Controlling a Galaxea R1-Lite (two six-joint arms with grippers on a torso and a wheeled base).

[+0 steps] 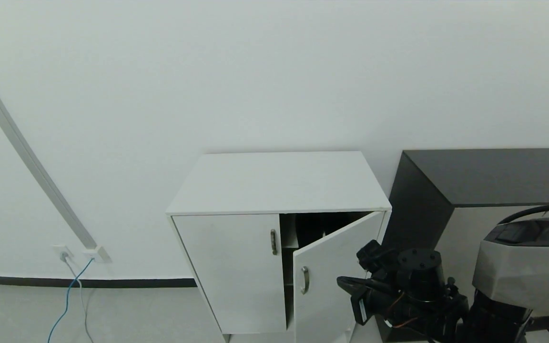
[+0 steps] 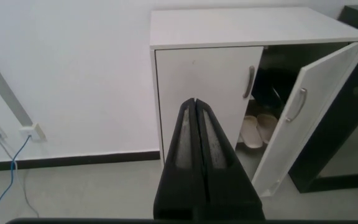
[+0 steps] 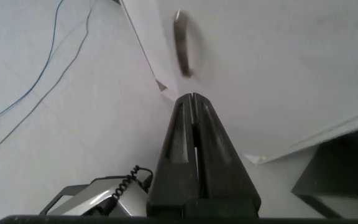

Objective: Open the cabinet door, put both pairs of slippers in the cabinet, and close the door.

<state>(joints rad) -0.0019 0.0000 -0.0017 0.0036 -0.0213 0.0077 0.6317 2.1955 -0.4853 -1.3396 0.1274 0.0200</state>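
The white cabinet (image 1: 274, 183) stands against the wall. Its left door (image 1: 229, 267) is closed and its right door (image 1: 324, 281) hangs partly open, handle (image 1: 305, 280) facing out. In the left wrist view a beige pair of slippers (image 2: 257, 129) lies on the cabinet floor behind the open door (image 2: 309, 118); dark shapes sit on the shelf above, too dim to identify. My left gripper (image 2: 196, 102) is shut and empty, back from the cabinet front. My right gripper (image 3: 193, 96) is shut with nothing in it, close to the outer face of the open door (image 3: 278, 68), to the right of its handle (image 3: 183, 43).
A black table (image 1: 493, 176) stands right of the cabinet, close to the open door's swing. On the left wall are a socket (image 1: 62, 251) with a blue cable (image 1: 67, 295) trailing over the floor, and a slanted conduit (image 1: 22, 147).
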